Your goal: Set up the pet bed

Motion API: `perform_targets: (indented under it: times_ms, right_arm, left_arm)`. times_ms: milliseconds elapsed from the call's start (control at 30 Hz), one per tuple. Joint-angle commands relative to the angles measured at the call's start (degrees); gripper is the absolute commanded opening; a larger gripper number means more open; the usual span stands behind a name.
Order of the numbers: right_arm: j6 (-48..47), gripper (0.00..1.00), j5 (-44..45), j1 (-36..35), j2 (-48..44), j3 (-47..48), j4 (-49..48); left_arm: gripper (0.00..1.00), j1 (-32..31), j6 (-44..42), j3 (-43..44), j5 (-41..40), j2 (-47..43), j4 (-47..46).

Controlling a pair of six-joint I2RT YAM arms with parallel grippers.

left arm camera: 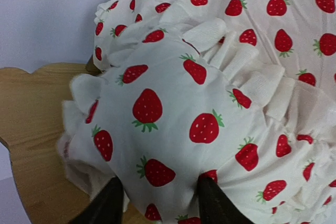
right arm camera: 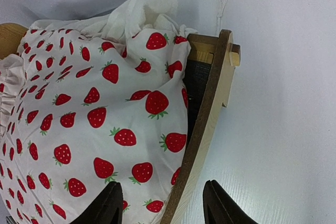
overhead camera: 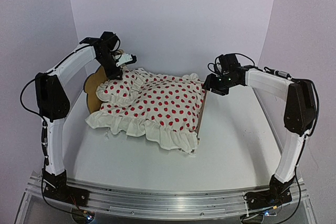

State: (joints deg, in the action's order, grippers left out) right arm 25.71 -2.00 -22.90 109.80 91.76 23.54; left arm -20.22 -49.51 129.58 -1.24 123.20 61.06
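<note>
step: dress small light plywood pet bed [overhead camera: 93,85], mid-table | cover: white strawberry-print ruffled blanket [overhead camera: 157,103] draped over it | left gripper [left arm camera: 157,181]: spread, empty, above matching small pillow [left arm camera: 157,124] at headboard | right gripper [right arm camera: 163,188]: spread, empty, by foot end | advice: tuck overhanging ruffles inside rails, square pillow against headboard

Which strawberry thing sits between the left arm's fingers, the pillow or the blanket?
The little pillow: the puffy one by the wooden headboard, bulging between the fingers of the left end effector. The big blanket lies spread over the bed.
</note>
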Motion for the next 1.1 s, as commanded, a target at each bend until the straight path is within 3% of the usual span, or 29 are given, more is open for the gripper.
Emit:
perform_targets:
  times_ms: [0,233,400,533,667,867,1067]
  right_arm:
    - [0.1,0.55,-0.4,0.1,-2.7,-0.5,-1.3]
    - [-0.8,0.57,4.2,0.1,-3.9,-1.9,-1.2]
    - [-0.8,0.6,7.8,2.0,-4.6,-2.8,-1.0]
    - [1.7,0.61,8.0,5.5,-5.5,-4.8,-1.0]
    - [1.0,0.61,10.8,9.2,-8.8,-8.7,-1.2]
    - [-1.0,0.62,13.4,17.9,-17.2,-21.6,-6.9]
    - [-15.7,0.71,18.0,18.7,-29.2,-41.5,-28.1]
  left_arm:
    - [0.6,-0.7,-3.0,-3.3,-4.6,-2.2,-9.7]
    - [0.7,-0.9,-1.9,-7.4,-4.3,-9.3,-16.4]
    - [0.77,-0.8,3.7,-4.0,-2.9,-13.3,-17.3]
    - [0.81,1.6,13.6,0.2,-4.1,-14.9,-18.1]
    - [0.84,13.2,29.8,-0.1,-0.1,-17.3,-17.6]
    - [0.84,27.5,41.6,-21.6,3.1,-25.4,-20.5]
    - [0.85,32.8,47.1,-53.0,12.7,-36.1,-30.4]
